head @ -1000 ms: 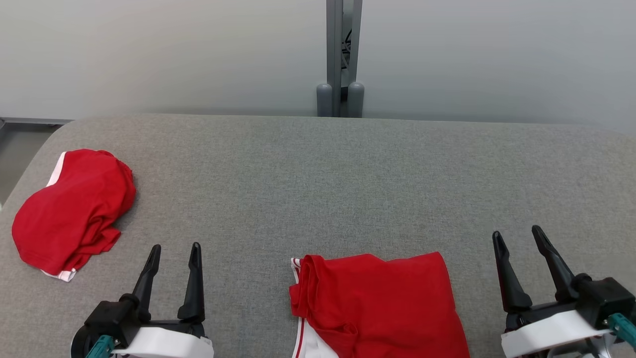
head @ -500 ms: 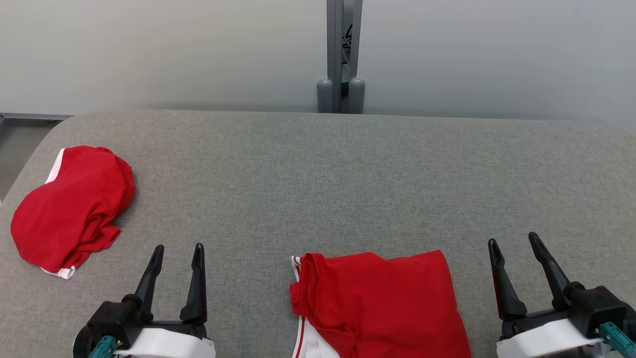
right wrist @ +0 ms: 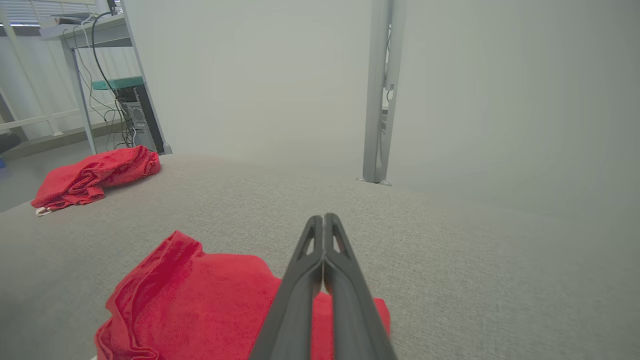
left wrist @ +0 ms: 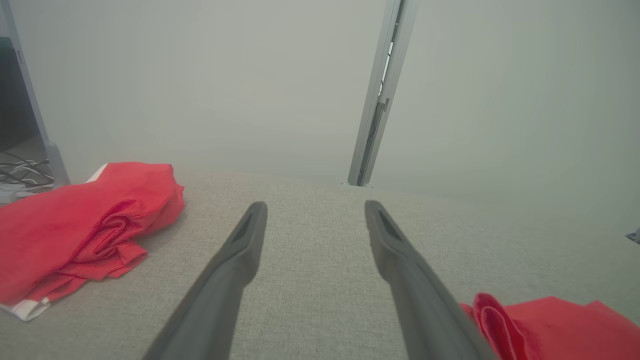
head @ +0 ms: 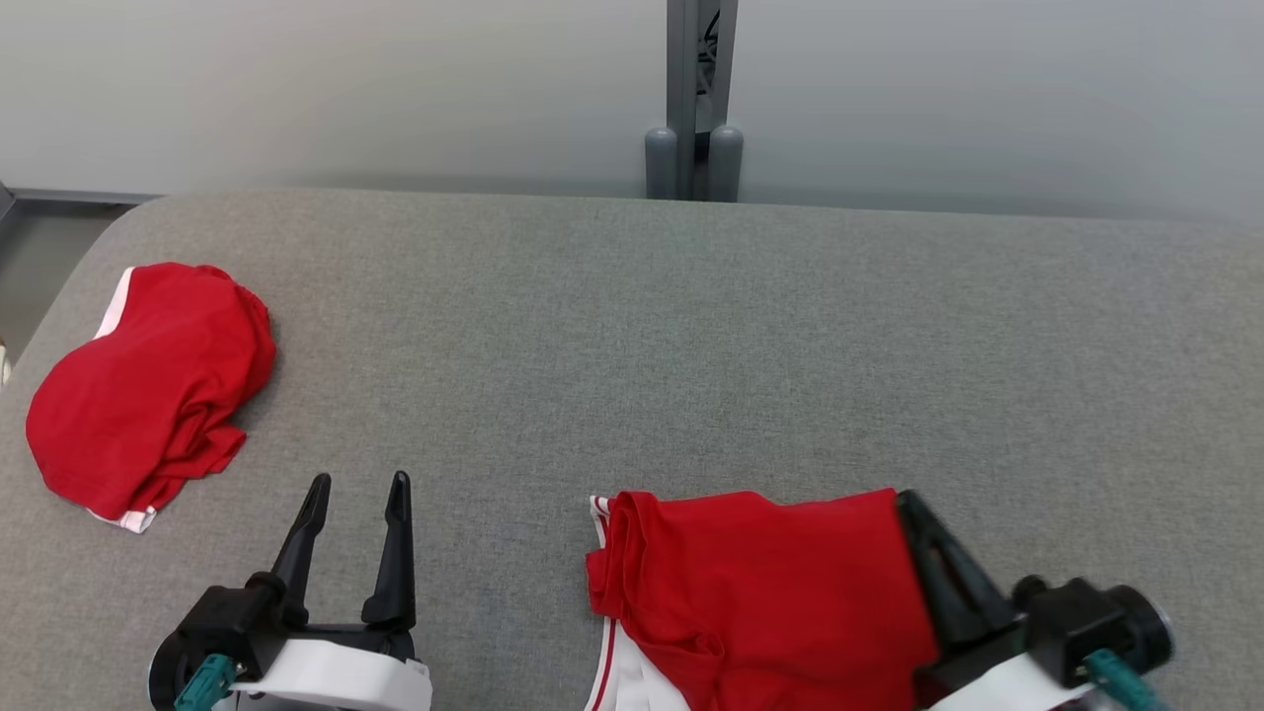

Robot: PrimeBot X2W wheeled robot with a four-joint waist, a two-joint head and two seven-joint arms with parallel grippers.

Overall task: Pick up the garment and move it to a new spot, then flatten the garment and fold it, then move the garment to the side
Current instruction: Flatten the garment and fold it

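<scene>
Cloth like this red garment [head: 760, 602] near me on the table [head: 691, 346] is soft and floppy, best pinched at its right edge, where my shut right gripper [head: 908, 506] sits, maybe holding none.

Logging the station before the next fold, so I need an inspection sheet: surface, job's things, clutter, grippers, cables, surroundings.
Surface: grey fabric table, flat.
Job's things: folded red garment at the near edge; second red garment bunched at far left.
Clutter: nothing seen.
Grippers: left gripper open above the fabric; right gripper shut, over the folded garment's right edge; whether it grips cloth is unclear.
Cables: cables on the floor past the table's left end.
Surroundings: pale wall, grey post behind.
</scene>
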